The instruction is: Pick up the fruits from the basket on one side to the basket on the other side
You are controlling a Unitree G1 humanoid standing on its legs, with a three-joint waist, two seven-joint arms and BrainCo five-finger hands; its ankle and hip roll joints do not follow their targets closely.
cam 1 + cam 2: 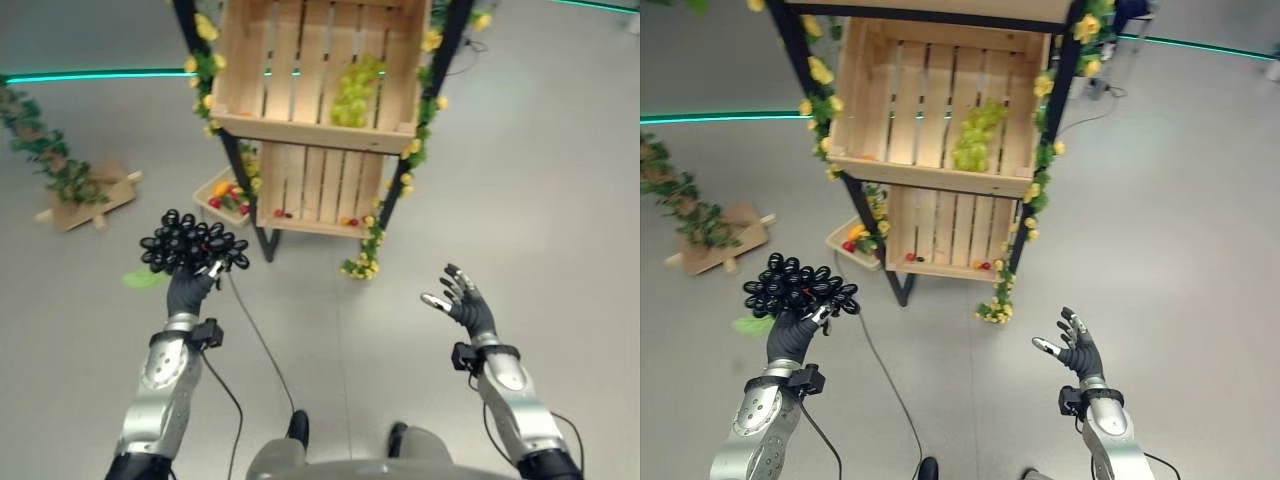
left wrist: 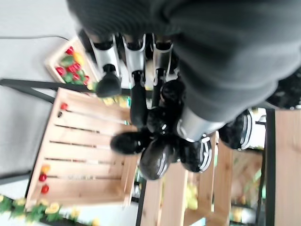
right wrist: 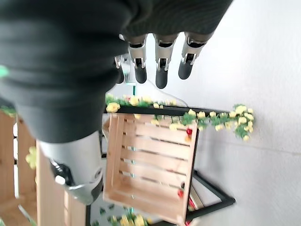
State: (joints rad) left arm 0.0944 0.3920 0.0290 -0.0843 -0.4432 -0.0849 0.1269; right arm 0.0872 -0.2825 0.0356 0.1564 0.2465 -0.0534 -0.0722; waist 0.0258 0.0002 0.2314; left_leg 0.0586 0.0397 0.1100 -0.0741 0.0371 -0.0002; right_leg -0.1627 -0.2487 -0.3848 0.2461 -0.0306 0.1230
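My left hand [image 1: 188, 291] is raised at the left, its fingers curled round a bunch of black grapes [image 1: 192, 243]; the same grapes [image 2: 160, 141] bulge past its fingers in the left wrist view. A bunch of green grapes [image 1: 356, 92] lies in the upper wooden crate [image 1: 310, 125] of the rack ahead. The lower crate [image 1: 318, 222] holds a few small red and orange fruits [image 1: 283, 213]. At the right, my right hand [image 1: 465, 301] hangs open and holds nothing, well short of the rack.
The black-framed rack is trimmed with yellow flower garlands [image 1: 372, 250]. A small tray of mixed fruit [image 1: 226, 195] sits on the floor behind the rack's left leg. A leafy garland on a wooden stand [image 1: 70, 185] lies at far left. Grey floor lies between me and the rack.
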